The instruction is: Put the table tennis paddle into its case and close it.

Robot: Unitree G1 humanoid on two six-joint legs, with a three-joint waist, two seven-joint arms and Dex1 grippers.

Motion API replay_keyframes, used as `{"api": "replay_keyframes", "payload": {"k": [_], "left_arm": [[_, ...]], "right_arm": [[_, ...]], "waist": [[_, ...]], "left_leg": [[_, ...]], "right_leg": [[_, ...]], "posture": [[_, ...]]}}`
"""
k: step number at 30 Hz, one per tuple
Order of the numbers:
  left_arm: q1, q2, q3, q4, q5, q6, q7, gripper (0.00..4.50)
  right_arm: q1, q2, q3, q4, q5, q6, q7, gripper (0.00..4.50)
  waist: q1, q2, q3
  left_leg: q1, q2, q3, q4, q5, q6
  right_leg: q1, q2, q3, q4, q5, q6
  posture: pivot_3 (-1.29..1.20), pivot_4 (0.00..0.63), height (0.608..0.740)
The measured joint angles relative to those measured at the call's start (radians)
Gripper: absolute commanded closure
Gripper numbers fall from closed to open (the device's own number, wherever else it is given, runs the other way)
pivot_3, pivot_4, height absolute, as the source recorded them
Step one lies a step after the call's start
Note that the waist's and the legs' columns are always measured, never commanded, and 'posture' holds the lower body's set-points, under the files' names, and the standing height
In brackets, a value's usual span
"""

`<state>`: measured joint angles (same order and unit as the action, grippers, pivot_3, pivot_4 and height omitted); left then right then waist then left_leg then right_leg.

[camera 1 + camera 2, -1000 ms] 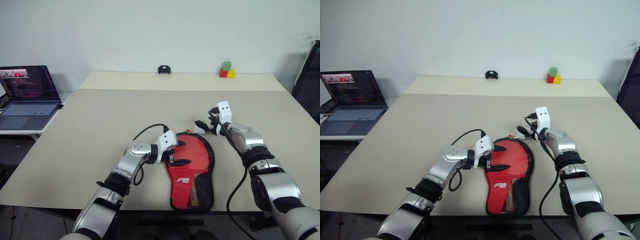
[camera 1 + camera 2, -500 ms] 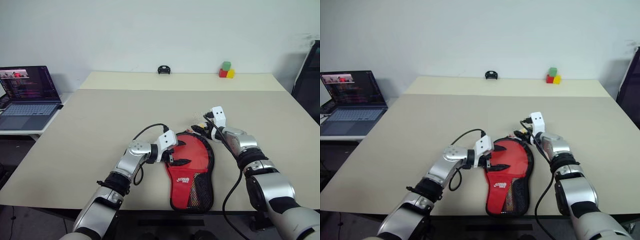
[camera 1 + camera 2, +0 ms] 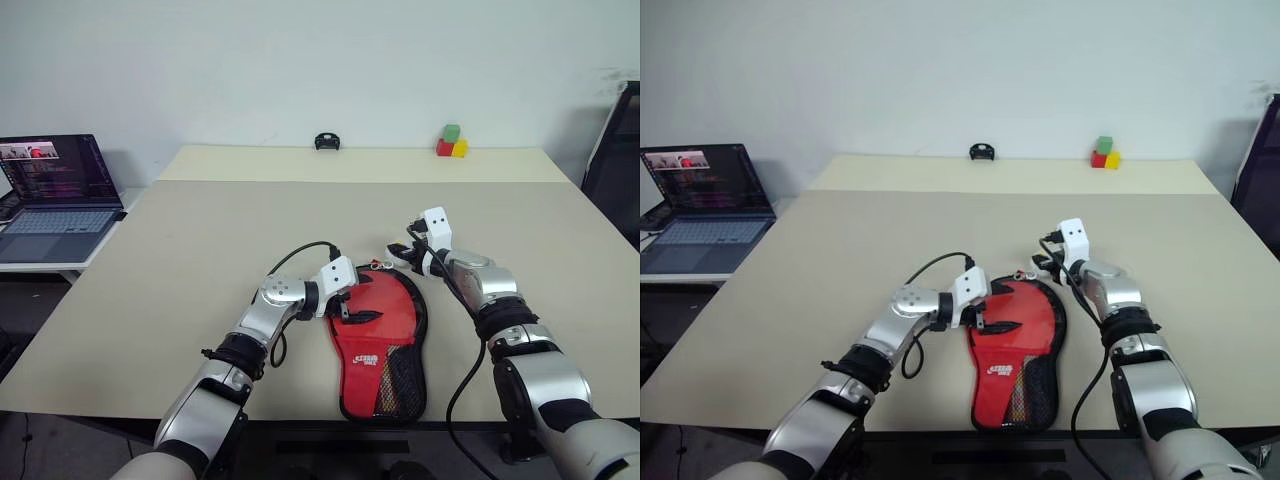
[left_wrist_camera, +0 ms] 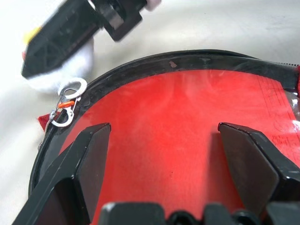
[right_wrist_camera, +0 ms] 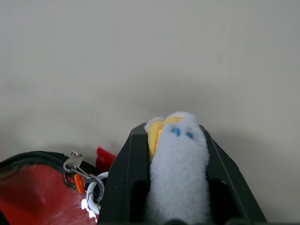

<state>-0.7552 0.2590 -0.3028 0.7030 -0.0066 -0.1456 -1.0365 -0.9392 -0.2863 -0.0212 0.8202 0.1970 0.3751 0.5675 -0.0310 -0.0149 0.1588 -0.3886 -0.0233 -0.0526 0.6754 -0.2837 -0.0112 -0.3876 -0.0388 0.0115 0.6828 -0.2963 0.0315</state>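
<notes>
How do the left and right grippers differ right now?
The left gripper is open, its fingers spread over the case's red face; the right gripper is shut on the zipper charm. The left holds nothing; the right pinches the white-yellow plush at the case's far rim. Both are at the case's round end.

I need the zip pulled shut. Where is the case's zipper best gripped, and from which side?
By the fluffy white-yellow charm clipped to the pull ring at the case's round far end. The right gripper already pinches it, coming from beyond the rim; the charm's soft bulk fills the fingers.
</notes>
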Motion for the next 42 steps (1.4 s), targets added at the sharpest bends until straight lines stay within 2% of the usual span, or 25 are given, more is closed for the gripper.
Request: {"api": "replay_keyframes", "payload": {"k": [6,18,33,42], "left_arm": [[0.007,0.020,-0.007,0.002,0.000,-0.022,-0.026,0.49],[-0.001,0.021,-0.007,0.012,-0.001,-0.015,-0.096,0.49],[-0.023,-0.003,-0.008,0.061,0.000,-0.015,-0.107,0.49],[-0.039,-0.026,-0.010,0.092,0.007,-0.017,-0.107,0.49]], "right_arm": [[0.070,-0.091,-0.008,-0.169,0.006,0.093,0.003,3.85],[0.331,-0.274,-0.009,-0.640,0.087,0.412,0.073,3.85],[0.647,-0.482,-0.143,-1.140,0.332,0.802,0.147,3.85],[0.860,-0.571,-0.215,-1.312,0.481,0.891,0.212,3.85]], "waist": [[-0.001,0.000,-0.001],[0.003,0.001,-0.004],[0.011,0.001,-0.006],[0.029,0.000,-0.007]], "left_leg": [[0.002,0.000,0.001,-0.001,0.000,0.000],[0.007,0.000,0.002,-0.010,0.000,0.000],[0.010,0.000,0.001,-0.011,0.000,0.000],[0.011,0.000,-0.001,-0.011,-0.001,0.001]], "right_leg": [[0.001,0.000,0.001,-0.001,0.000,0.000],[0.004,0.000,0.002,-0.005,0.000,0.000],[0.009,0.001,0.000,-0.009,-0.001,0.001],[0.014,0.001,-0.002,-0.012,-0.001,0.002]], "posture": [[0.00,0.150,0.740],[0.00,0.150,0.740],[0.00,0.150,0.740],[0.00,0.150,0.740]]}}
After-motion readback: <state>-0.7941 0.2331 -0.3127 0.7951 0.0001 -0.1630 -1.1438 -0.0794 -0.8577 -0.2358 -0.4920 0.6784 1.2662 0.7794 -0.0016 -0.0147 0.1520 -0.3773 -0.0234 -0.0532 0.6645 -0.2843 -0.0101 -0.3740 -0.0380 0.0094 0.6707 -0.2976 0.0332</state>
